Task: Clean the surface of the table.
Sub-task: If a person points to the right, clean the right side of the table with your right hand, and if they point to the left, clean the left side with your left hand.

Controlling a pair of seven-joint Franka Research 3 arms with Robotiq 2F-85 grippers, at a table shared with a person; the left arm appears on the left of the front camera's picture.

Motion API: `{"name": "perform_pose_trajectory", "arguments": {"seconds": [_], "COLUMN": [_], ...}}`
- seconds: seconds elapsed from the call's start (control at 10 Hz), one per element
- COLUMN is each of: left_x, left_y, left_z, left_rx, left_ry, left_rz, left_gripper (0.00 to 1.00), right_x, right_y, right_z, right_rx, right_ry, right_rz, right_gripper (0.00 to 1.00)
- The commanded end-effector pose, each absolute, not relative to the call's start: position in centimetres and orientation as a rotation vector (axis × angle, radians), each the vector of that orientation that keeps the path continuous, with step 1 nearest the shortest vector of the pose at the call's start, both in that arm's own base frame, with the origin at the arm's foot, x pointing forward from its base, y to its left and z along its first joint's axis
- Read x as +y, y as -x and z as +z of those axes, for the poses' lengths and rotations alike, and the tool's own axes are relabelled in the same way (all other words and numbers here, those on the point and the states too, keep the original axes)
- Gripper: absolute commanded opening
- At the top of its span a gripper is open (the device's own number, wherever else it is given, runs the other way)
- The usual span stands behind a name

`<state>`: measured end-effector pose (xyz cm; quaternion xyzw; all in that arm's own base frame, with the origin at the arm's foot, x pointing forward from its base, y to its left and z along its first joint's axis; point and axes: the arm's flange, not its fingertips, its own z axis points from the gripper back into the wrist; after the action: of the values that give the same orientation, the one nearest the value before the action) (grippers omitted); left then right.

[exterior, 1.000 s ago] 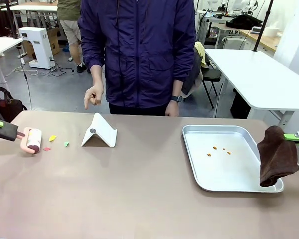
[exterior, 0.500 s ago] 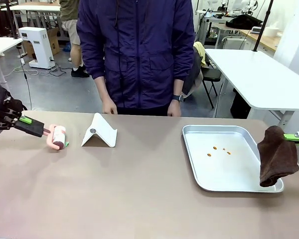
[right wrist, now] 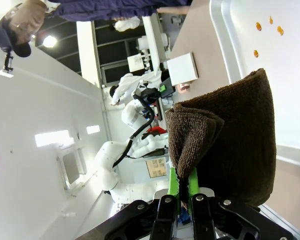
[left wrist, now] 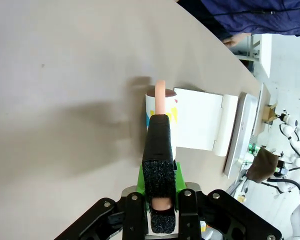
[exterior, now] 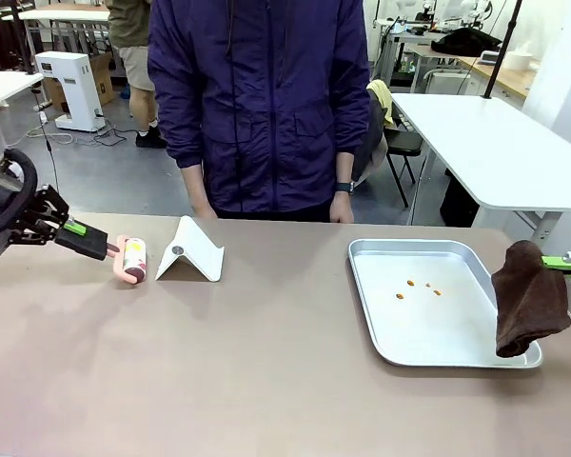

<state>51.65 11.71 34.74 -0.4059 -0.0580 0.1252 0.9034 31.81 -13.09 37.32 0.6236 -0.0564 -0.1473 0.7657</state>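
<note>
**Counter clean-up, part done: roller down at centre left, cloth hanging at the right edge.**
Taupe counter (exterior: 266, 381) fills the lower frame, with no loose scraps visible on it; judged largely cleared, wiping perhaps left. Left end effector (exterior: 95, 246), centre left, is clamped on the handle of a lint roller (exterior: 133, 259) with coloured flecks on its sheet, beside a white folded stand (exterior: 192, 252). Right end effector (exterior: 563, 261) pinches a brown cloth (exterior: 528, 300) over the metal tray (exterior: 438, 328), which holds orange bits (exterior: 417, 287). A person (exterior: 262, 105) stands at top centre. Room: grey floor, white tables upper right.
</note>
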Motion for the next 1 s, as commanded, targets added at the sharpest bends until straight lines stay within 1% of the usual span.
{"name": "perform_pose_trajectory", "arguments": {"seconds": [0.0, 0.2, 0.5, 0.6, 0.8, 0.9], "left_x": [11.0, 12.1, 15.1, 16.1, 18.4, 20.4], "left_y": [-51.4, -49.9, -45.5, -43.8, -39.3, -36.5], "left_z": [33.6, 36.9, 42.3, 43.3, 45.2, 45.8], "left_rx": [-0.095, -0.202, -0.353, -0.381, -0.398, -0.370], "left_ry": [0.878, 1.049, 1.166, 1.177, 1.259, 1.336], "left_rz": [0.240, 0.187, 0.104, 0.078, -0.008, -0.051], "left_gripper": [0.22, 0.22, 0.22, 0.22, 0.22, 0.22], "right_x": [-12.6, -12.6, -12.6, -12.6, -12.6, -12.6], "right_y": [-31.4, -31.4, -31.4, -31.4, -31.4, -31.4], "right_z": [37.5, 37.5, 37.5, 37.5, 37.5, 37.5], "right_rx": [-0.115, -0.115, -0.115, -0.115, -0.115, -0.115], "right_ry": [-1.356, -1.356, -1.356, -1.356, -1.356, -1.356], "right_rz": [-0.328, -0.328, -0.328, -0.328, -0.328, -0.328], "right_gripper": [0.00, 0.00, 0.00, 0.00, 0.00, 0.00]}}
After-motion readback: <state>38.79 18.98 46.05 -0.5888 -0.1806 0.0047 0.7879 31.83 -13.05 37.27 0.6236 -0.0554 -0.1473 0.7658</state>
